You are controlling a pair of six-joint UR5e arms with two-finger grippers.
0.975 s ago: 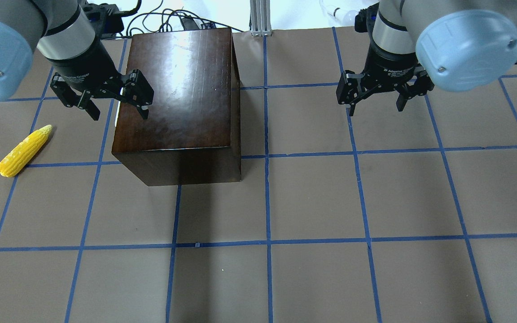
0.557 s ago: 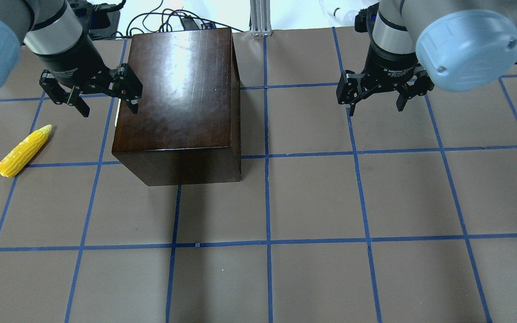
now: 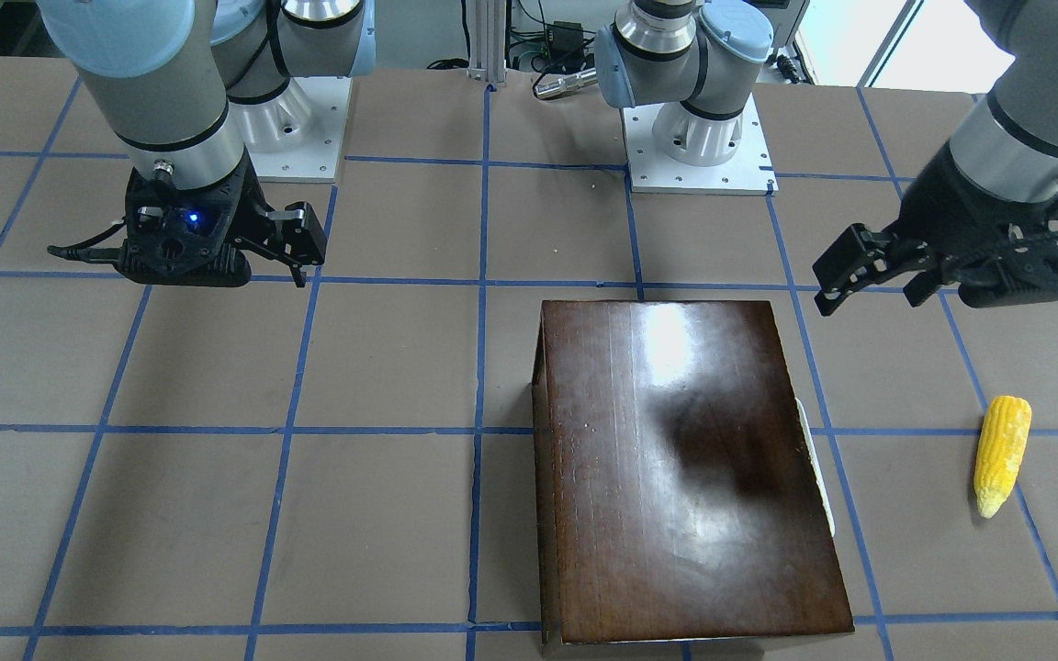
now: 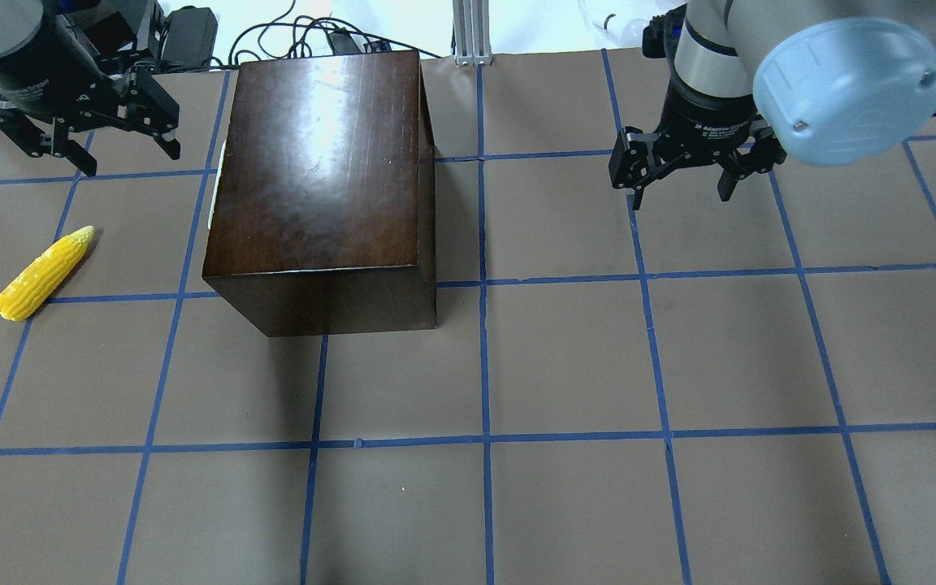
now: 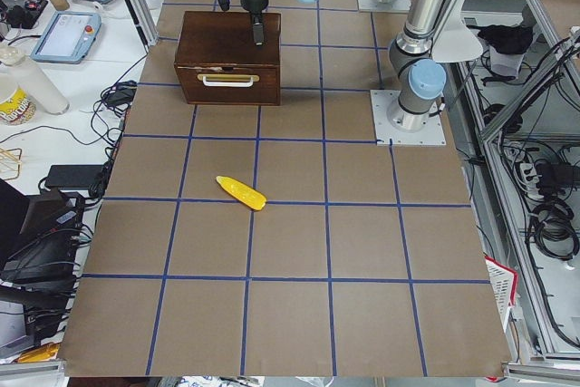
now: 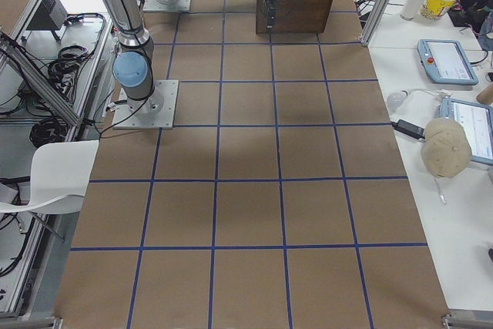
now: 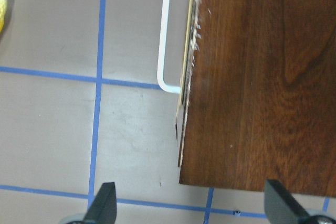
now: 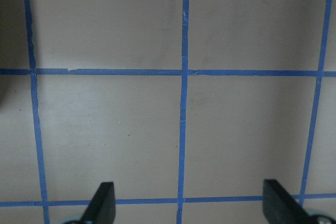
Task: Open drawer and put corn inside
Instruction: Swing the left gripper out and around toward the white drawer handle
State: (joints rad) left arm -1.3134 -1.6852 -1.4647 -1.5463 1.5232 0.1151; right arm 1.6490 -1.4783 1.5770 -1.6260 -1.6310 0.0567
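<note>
The glossy dark-brown box [image 4: 322,179] stands left of the table's middle in the top view, right of it in the front view [image 3: 685,468]. Its drawer [image 5: 228,82] is shut, its front panel flush with the box. The whitish handle [image 7: 165,35] faces the left end. The yellow corn [image 4: 44,272] lies on the table left of the box, apart from it, and shows in the front view [image 3: 1002,454]. My left gripper [image 4: 131,158] is open and empty, in the air beyond the corn and left of the box's far corner. My right gripper [image 4: 679,197] is open and empty above bare table to the right.
Cables and a black device [image 4: 192,32] lie beyond the table's far edge, next to an aluminium post [image 4: 472,32]. The two arm bases [image 3: 699,138] stand on the robot's side. Blue tape lines grid the brown table [image 4: 565,366].
My left gripper has moved away from the box's left edge, to the left and toward the far side, still open. The right arm, the box and the corn have not moved.
</note>
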